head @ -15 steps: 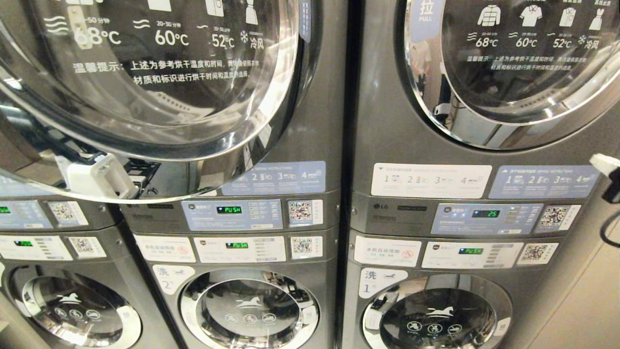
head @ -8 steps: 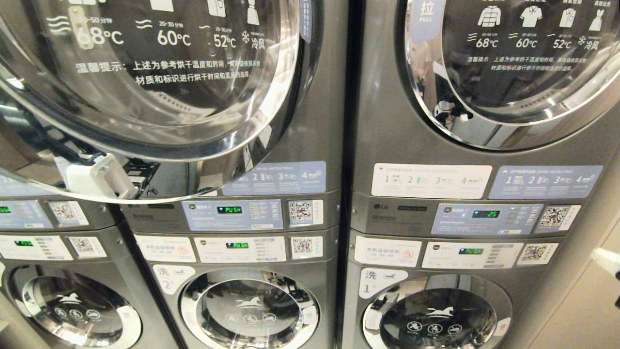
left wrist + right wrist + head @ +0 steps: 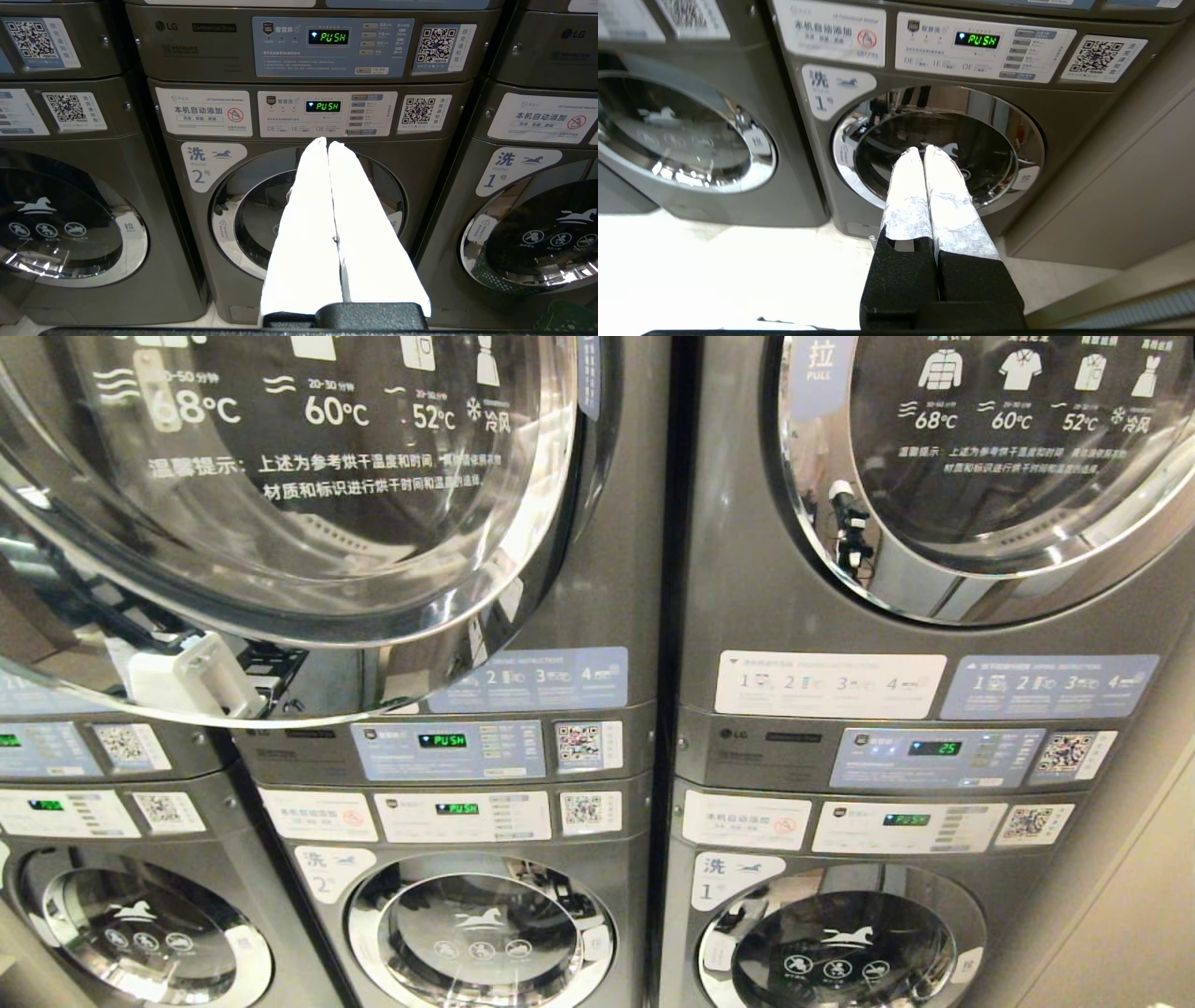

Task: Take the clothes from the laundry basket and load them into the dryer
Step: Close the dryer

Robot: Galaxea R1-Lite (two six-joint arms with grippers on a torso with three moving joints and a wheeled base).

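Head view: dryer door (image 3: 280, 523) ajar; both grippers, left (image 3: 327, 144) and right (image 3: 922, 150), pressed together, empty. Risk: door swings shut before loading.

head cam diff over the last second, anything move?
The right arm dropped down the head view's right edge and has now left it. Its hand is shut and empty, facing washer 1's door. Nothing was taken or released. The open dryer door, the machines and the left hand, shut before washer 2, stayed as they were.
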